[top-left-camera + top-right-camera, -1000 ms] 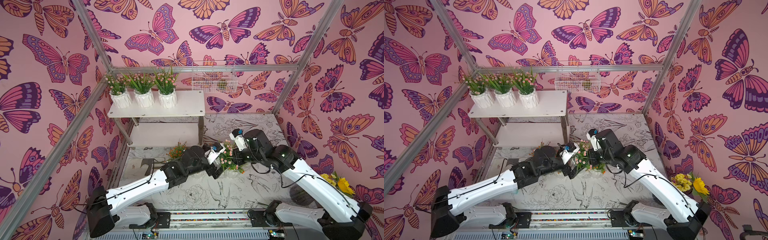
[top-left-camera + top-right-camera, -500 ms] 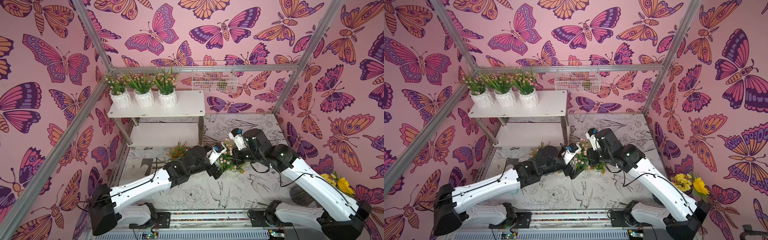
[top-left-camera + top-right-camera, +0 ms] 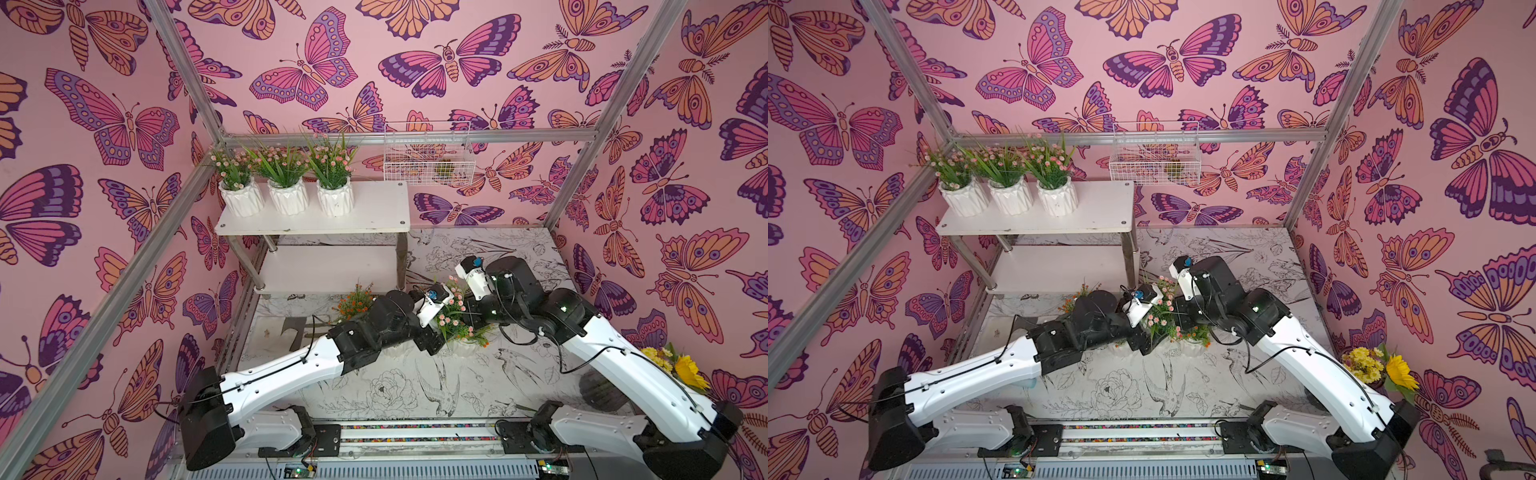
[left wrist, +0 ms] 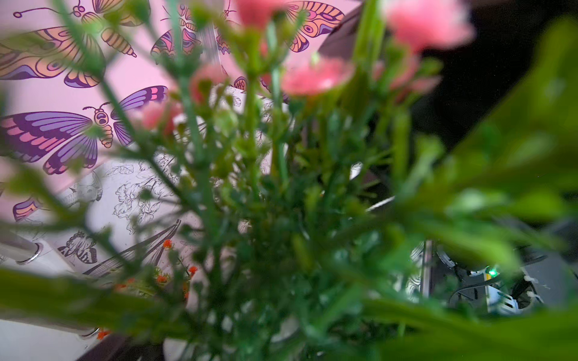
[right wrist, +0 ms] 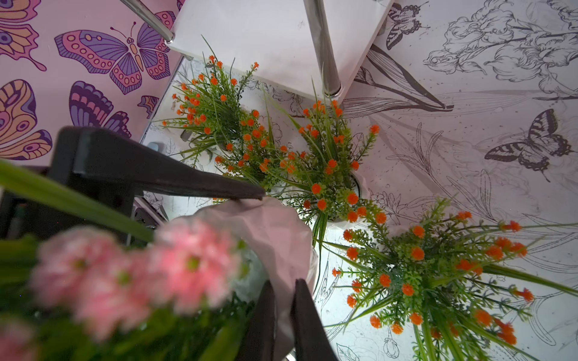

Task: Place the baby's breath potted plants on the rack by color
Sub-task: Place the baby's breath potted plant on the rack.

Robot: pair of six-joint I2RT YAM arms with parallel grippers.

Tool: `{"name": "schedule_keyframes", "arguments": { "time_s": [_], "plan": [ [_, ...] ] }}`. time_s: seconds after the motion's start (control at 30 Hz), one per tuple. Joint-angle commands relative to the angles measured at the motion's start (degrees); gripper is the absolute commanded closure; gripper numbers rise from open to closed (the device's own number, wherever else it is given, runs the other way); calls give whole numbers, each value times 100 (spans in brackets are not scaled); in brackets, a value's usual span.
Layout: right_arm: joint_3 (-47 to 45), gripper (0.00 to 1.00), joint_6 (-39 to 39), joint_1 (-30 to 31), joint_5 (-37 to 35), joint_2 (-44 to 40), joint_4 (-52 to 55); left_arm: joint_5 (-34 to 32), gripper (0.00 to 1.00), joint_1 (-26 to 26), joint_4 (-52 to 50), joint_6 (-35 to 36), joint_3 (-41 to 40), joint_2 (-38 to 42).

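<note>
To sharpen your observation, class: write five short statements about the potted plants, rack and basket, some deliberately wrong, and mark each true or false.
1. Three pink plants stand on the top shelf of the rack. True.
2. The lower shelf holds orange plants. False: it is bare; they stand on the table.
3. A wire basket hangs at the back, beside the top shelf. True.
4. The sunflower bunch sits in the wire basket. False: it stands by the side wall, far from the rack.
5. Only one orange plant is on the table. False: the right wrist view shows four.
</note>
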State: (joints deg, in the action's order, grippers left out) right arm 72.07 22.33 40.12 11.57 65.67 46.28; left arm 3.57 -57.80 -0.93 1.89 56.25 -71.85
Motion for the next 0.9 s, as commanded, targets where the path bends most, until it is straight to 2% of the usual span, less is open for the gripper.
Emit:
{"name": "schedule_keyframes", "arguments": {
  "time_s": [0.0,0.17,0.47,0.87],
  "plan": [
    [-4,97,52,-35,181,-100,-409,-66,14,-22,4,-57,88,-48],
    [-142,97,61,-38,118,-159,-466,-139,26,-22,10,-101,44,-47],
    [-289,95,70,-41,27,-186,-504,-258,37,-13,-13,-120,18,41],
    [-449,87,140,-180,2,-258,-644,-349,39,34,-18,-162,-48,86]
  ]
}}
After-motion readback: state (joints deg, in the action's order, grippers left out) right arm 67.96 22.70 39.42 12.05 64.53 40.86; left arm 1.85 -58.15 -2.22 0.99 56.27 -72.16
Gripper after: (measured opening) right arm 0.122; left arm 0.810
